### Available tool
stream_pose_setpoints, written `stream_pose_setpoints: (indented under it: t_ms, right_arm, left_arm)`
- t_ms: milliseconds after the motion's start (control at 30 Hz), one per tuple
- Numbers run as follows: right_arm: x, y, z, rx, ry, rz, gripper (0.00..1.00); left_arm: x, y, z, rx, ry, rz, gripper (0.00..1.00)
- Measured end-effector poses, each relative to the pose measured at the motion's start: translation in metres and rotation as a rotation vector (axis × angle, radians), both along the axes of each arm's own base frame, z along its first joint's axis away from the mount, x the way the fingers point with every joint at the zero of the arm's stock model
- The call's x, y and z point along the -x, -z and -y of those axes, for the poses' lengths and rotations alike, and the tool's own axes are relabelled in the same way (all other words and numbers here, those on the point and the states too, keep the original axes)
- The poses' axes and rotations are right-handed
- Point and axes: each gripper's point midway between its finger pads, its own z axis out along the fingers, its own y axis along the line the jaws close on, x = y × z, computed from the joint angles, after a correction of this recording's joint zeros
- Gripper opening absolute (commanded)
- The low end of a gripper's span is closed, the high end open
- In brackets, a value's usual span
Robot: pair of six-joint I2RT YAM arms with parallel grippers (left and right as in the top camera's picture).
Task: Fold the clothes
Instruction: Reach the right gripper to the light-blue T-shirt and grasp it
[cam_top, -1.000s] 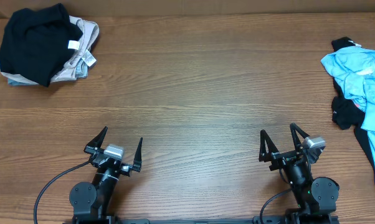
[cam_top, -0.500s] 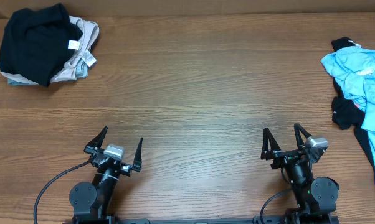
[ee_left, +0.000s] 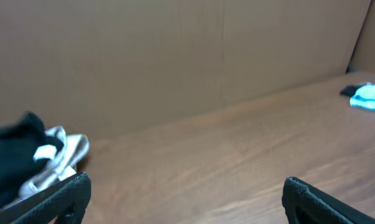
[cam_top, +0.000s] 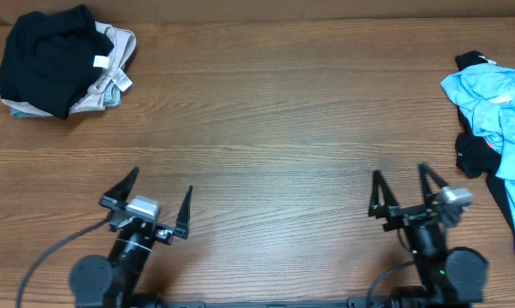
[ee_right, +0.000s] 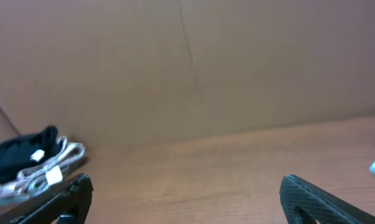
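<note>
left gripper (cam_top: 162,181) shifted left | right gripper (cam_top: 399,173) shifted right | clothes (cam_top: 497,103) unmoved

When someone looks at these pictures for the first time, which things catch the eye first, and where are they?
First comes the pile of black and beige clothes in the far left corner of the wooden table. Next is the crumpled light blue T-shirt at the right edge, with a black garment beside it. Near the front edge, the left gripper and right gripper are both open, holding nothing, well apart from the clothes.
</note>
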Motion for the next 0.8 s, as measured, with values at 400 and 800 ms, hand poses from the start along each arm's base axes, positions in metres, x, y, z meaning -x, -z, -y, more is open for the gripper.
stream_pose_setpoints:
  t_ms: [400,800]
  right_arm:
    - [-0.029,-0.096,0.032,0.097,0.187,-0.331,1.0]
    - [-0.14,-0.073,0.049,0.177,0.279,-0.618,1.0]
  left_arm:
    - [-0.032,-0.095,-0.006,0.011,-0.027,-0.257,1.0]
    - [-0.103,-0.065,-0.013,0.02,-0.04,-0.558,1.0]
